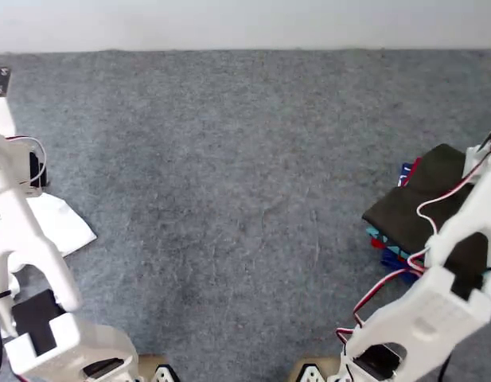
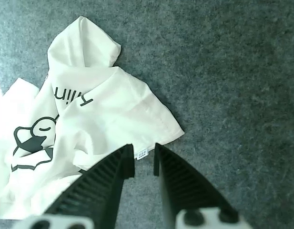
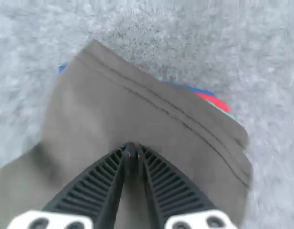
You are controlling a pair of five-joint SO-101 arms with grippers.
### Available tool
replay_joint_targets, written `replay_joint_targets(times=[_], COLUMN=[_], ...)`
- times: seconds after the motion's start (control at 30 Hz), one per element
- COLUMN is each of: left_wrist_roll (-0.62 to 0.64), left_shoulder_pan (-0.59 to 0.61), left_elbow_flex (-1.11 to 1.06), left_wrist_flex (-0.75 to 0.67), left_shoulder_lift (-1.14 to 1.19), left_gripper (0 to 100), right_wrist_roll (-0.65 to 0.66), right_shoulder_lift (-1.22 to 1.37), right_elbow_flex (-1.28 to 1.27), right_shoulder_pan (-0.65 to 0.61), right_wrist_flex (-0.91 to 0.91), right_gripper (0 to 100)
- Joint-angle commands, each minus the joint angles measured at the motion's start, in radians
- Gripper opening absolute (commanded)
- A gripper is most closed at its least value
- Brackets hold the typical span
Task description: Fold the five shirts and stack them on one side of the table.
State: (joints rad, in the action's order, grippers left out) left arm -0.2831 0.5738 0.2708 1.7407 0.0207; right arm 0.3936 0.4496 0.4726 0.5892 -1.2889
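Observation:
A crumpled white shirt (image 2: 80, 124) with a black print lies on the grey felt table; from above, the white shirt (image 1: 60, 223) sits at the table's left edge beside the left arm (image 1: 22, 231). My left gripper (image 2: 143, 160) hangs just over its hem, open by a narrow gap, with a small hem tag showing between the tips. At the right edge is a stack of folded shirts (image 1: 412, 211) with a dark one on top and blue, red and teal edges below. My right gripper (image 3: 131, 151) is shut, tips together over the dark top shirt (image 3: 137, 109).
The grey felt (image 1: 245, 175) covers the whole table up to a pale wall at the back. The right arm (image 1: 460, 247) with its red and white wires overhangs the stack. Both arm bases stand at the near edge.

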Motion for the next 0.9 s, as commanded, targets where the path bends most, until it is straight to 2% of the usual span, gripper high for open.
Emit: replay_joint_targets(times=[0.0, 0.1, 0.37, 0.5, 0.6, 0.7, 0.77, 0.87], left_wrist_roll=[-0.008, -0.008, -0.008, -0.006, -0.005, -0.005, -0.003, -0.003], left_shoulder_pan=[-0.002, -0.002, 0.002, 0.002, 0.0, -0.005, -0.005, -0.005], left_elbow_flex=[0.01, 0.008, 0.01, 0.01, 0.01, 0.01, 0.012, 0.008], left_wrist_flex=[0.012, 0.012, 0.012, 0.012, 0.012, 0.014, 0.014, 0.014], left_shoulder_lift=[-0.051, -0.051, -0.051, -0.051, -0.051, -0.051, -0.064, -0.124], left_gripper=[8, 8, 8, 8, 8, 8, 8, 8], right_wrist_roll=[0.011, 0.009, 0.012, 0.13, 0.226, 0.252, 0.25, 0.25], right_shoulder_lift=[0.067, 0.036, -0.148, -0.085, 0.056, 0.17, 0.174, 0.134], right_elbow_flex=[0.017, 0.086, 0.184, 0.184, 0.184, 0.201, 0.261, 0.4], right_shoulder_pan=[0.008, 0.005, 0.076, 0.171, 0.222, 0.236, 0.232, 0.214], right_wrist_flex=[0.104, 0.082, -0.168, -0.147, -0.044, 0.064, 0.051, -0.091], right_gripper=[0.9, 0.9, 1.0, 1.1, 0.9, 0.9, 0.9, 0.9])
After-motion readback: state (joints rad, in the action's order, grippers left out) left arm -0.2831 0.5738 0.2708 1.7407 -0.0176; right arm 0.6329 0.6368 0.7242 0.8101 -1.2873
